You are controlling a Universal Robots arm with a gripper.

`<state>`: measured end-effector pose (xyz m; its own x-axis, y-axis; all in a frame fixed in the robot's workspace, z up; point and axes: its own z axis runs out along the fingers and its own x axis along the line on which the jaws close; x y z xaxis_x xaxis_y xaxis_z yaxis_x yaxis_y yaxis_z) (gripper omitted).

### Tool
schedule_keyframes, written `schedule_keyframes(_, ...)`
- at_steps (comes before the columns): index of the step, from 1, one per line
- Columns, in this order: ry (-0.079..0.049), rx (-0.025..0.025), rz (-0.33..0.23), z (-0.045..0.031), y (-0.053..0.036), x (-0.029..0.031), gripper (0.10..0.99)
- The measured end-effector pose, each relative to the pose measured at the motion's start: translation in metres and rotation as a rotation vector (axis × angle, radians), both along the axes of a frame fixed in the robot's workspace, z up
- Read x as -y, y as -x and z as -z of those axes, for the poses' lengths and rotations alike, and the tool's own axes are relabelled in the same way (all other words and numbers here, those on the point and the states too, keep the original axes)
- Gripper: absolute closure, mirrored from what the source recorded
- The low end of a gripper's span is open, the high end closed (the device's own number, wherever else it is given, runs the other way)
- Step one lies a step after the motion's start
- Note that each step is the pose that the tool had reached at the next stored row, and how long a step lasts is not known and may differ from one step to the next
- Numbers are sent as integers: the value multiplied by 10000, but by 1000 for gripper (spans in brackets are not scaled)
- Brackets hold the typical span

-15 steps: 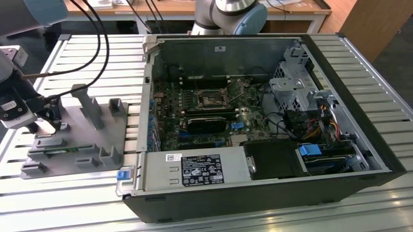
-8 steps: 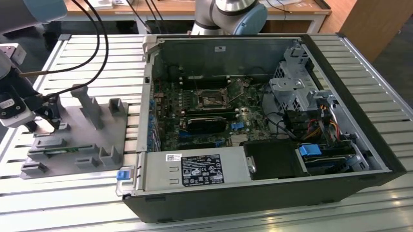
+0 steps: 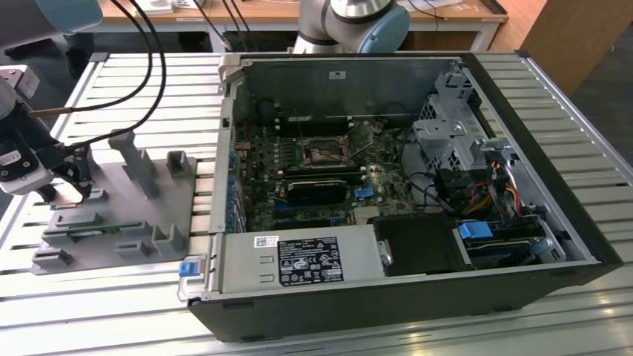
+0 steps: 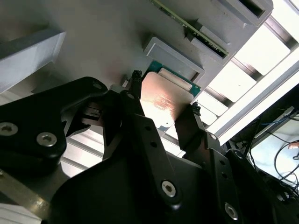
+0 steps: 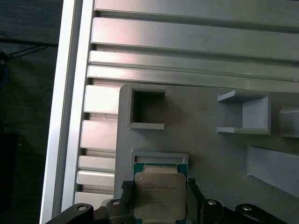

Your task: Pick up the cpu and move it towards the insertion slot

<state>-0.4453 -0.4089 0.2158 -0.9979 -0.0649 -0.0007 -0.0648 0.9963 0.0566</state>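
Now fingers (image 5: 126, 187) pinch flat cpu (image 5: 160, 196), lid up.

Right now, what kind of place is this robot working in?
Probably a robotics lab bench set up for PC assembly: an open computer case lies on a slatted aluminium table, a grey plastic fixture beside it holds parts, and the gripper is closed on the cpu at that fixture.

Silver-grey square cpu chip (image 5: 160, 196): dull metal top, green rim. Matte black metal gripper (image 4: 164, 91). Pale grey plastic fixture (image 5: 205, 116): plain. Ribbed silver aluminium table (image 5: 187, 37). Green circuit board (image 3: 259, 189). Dark square insertion slot (image 3: 324, 152): shiny frame. Black steel computer case (image 3: 554, 170).
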Motion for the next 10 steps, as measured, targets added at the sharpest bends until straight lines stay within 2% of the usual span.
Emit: schedule_keyframes(10,0,1,-1,-31,0,0,549)
